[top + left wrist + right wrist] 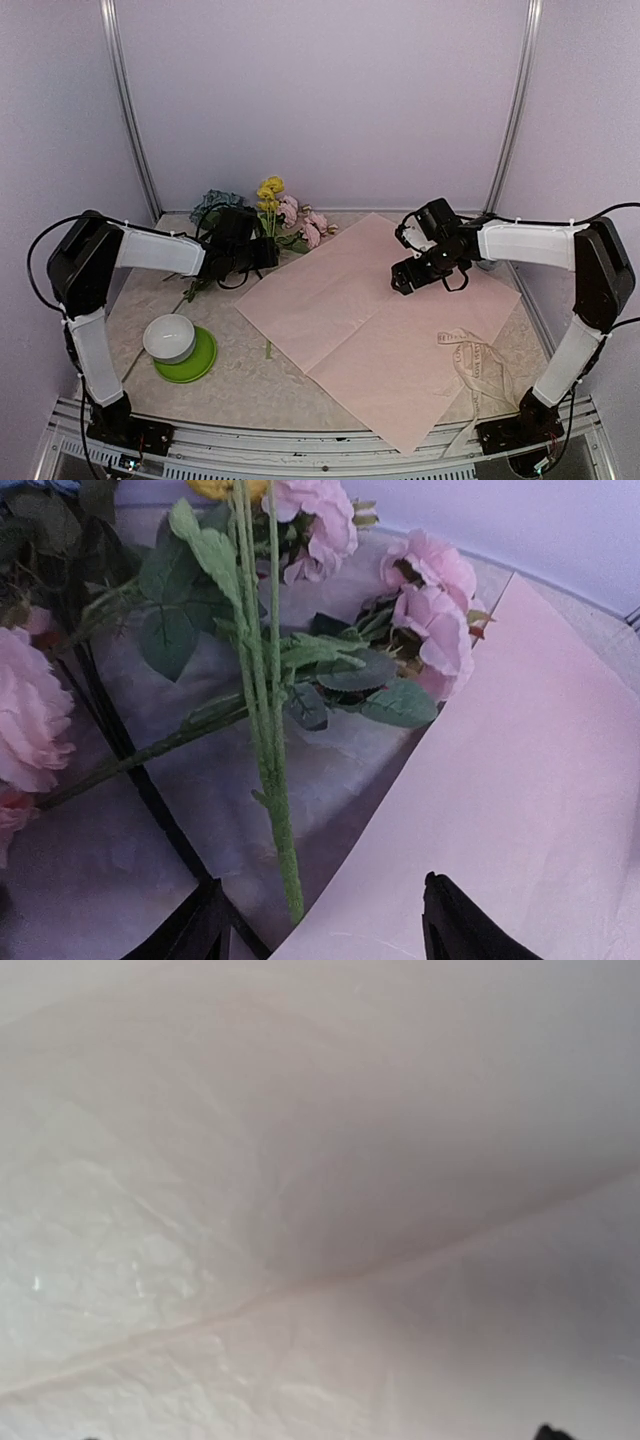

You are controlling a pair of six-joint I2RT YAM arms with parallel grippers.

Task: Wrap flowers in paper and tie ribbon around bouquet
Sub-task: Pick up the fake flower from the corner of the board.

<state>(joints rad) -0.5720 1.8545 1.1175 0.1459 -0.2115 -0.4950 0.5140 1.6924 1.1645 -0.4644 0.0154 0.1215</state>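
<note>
**Top view.**
- Flowers: loose heap at far left of the tabletop, just beside the paper's far-left edge. Not yet on it.
- Paper: flat, unwrapped, laid diagonally across the middle.
- Ribbon: loose coil at near right, seemingly overlapping the paper's edge.
- Bowl on plate: near left, well apart from the paper.
- Left gripper: forearm stretched level, wrist at the stalks.
- Right gripper: forearm reaching inward, hovering over the paper's right half.

**Left wrist view.**
- Fingers: parted, grasping nothing.
- Stalks: their ends sit in the gap between the fingers, at the paper's border. Roses lie beyond.
- Risks: close too near the stalk tips and you may catch only a couple of stems, and the bunch will splay. Drag low and you may ruck or shift the thin sheet.

**Right wrist view.**
- Only creased paper shows, close below, with a sliver of one finger at the bottom edge.
- Fingers released, nothing between them.
- Risk: if you descend without pinning the sheet squarely, it may slide toward the ribbon.
</note>
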